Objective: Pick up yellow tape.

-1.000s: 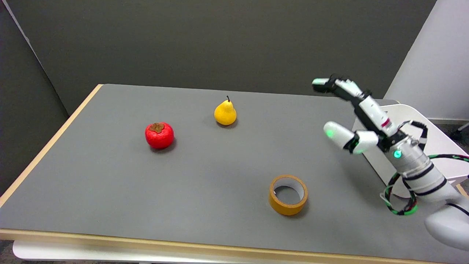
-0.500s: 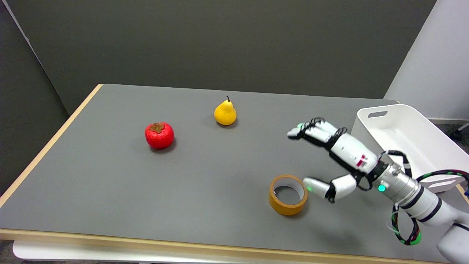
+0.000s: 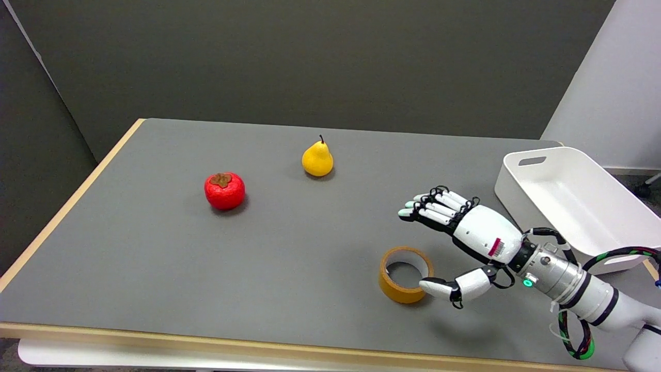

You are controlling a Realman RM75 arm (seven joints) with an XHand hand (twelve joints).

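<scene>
Just right of the yellow-brown ring-shaped roll of tape (image 3: 406, 274), which lies flat on the grey table (image 3: 155, 268), the white-and-black robot hand (image 3: 465, 243) hovers spread wide, holding nothing. Its thumb is at the roll's rim; grasping and lifting are not yet done.

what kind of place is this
Probably a robot lab test bench, not a home: a grey-topped table with a pale wood edge against plain dark partitions, staged props such as a red persimmon-like toy fruit, and a white robotic right hand.
</scene>
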